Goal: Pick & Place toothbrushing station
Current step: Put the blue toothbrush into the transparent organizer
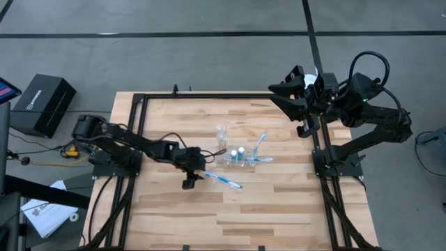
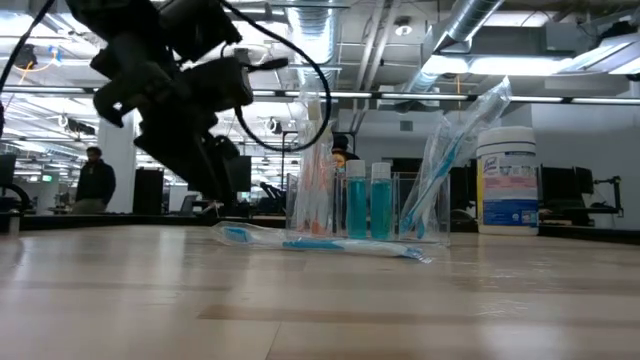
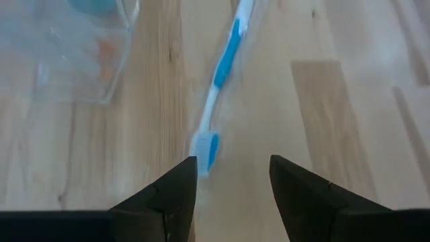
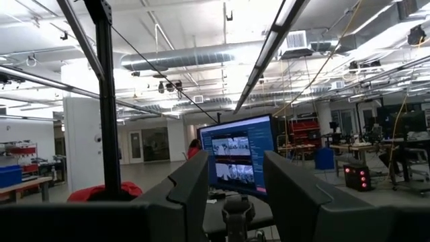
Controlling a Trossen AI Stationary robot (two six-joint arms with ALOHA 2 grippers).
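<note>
The toothbrushing station (image 1: 233, 156) is a clear plastic holder standing on its base at mid-table; two teal bottles (image 2: 368, 200) and upright wrapped toothbrushes (image 2: 450, 150) stand in it. A blue toothbrush in a clear wrapper (image 3: 218, 87) lies flat on the wood on the near side of it. My left gripper (image 3: 232, 181) is open, slanting down just above the table, its fingers at the brush's head end (image 3: 205, 148) and left of the station (image 3: 80, 54). My right gripper (image 4: 235, 185) is partly open and held high at the far right (image 1: 279, 94), pointing into the room.
A big white canister with a blue label (image 2: 507, 180) stands behind the station in the low view. A black frame (image 1: 209, 97) runs along the table's far and side edges. Bare wood (image 1: 230, 216) stretches toward the near edge. A person (image 2: 95, 180) stands far off in the room.
</note>
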